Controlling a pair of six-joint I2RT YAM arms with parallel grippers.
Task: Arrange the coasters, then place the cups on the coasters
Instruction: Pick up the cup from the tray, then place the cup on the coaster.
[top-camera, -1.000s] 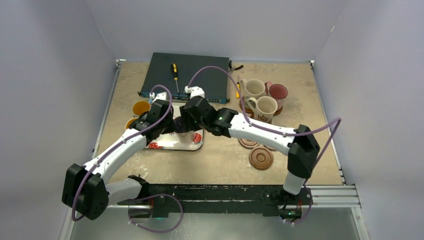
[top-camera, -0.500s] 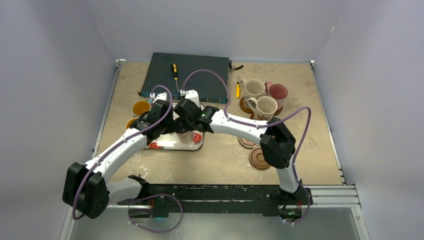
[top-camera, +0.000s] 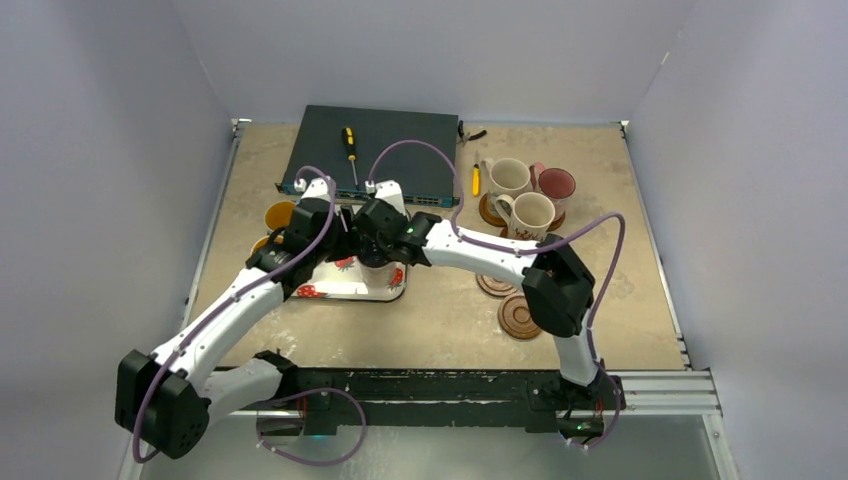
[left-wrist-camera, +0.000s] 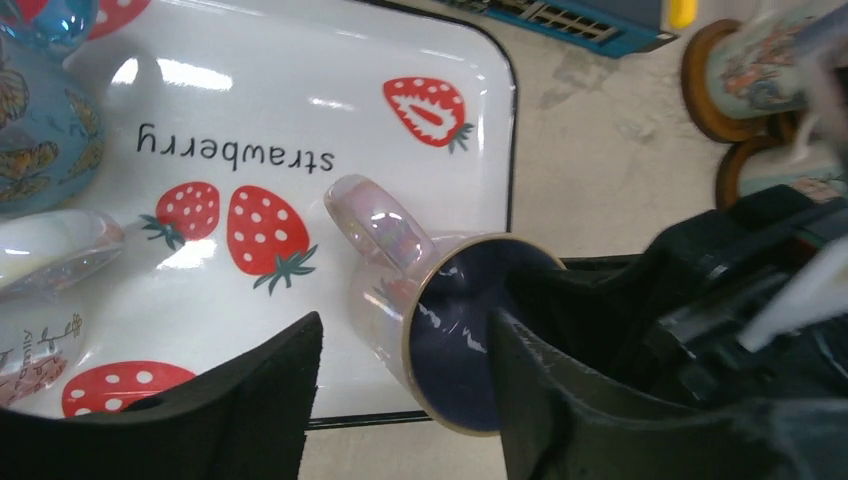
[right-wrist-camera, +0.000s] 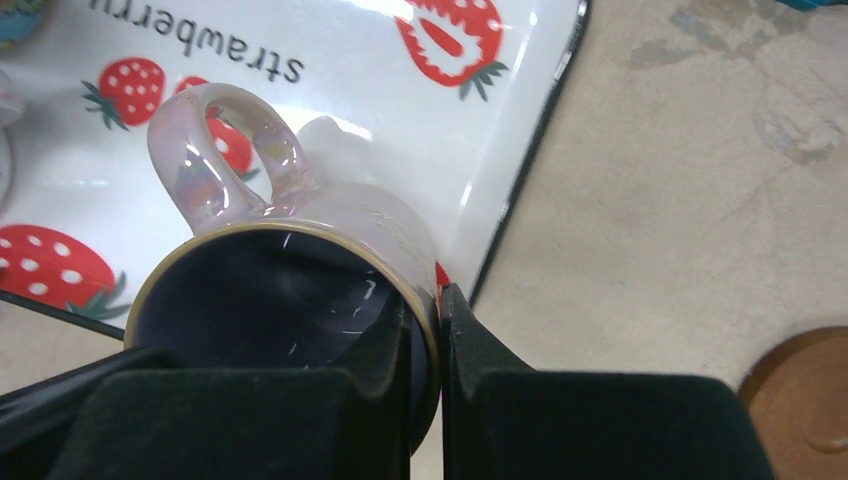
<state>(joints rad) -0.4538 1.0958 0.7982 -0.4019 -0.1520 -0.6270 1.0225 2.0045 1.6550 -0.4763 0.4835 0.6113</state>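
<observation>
A pearly pink cup (right-wrist-camera: 300, 215) with a purple inside hangs tilted over the near right corner of the white strawberry tray (right-wrist-camera: 330, 100). My right gripper (right-wrist-camera: 440, 300) is shut on its rim, one finger inside and one outside. My left gripper (left-wrist-camera: 403, 330) is open around the same cup (left-wrist-camera: 400, 290), its fingers clear of the wall. In the top view both grippers meet over the tray (top-camera: 330, 292) and hide the cup. Three bare coasters (top-camera: 522, 316) (top-camera: 495, 286) lie right of the tray. Three cups (top-camera: 532, 213) stand on coasters at the back right.
A blue cup (left-wrist-camera: 40, 110) stands at the tray's left end, with orange-inside cups (top-camera: 281, 215) beyond the tray's left side. A dark network switch (top-camera: 400, 140) with a yellow screwdriver (top-camera: 349, 148) on it lies at the back. A small yellow tool (top-camera: 475, 180) lies beside the cream cups.
The right arm reached left over the tray and its gripper closed on the cup's rim. My left gripper, shut on that cup before, has opened and moved up a little.
</observation>
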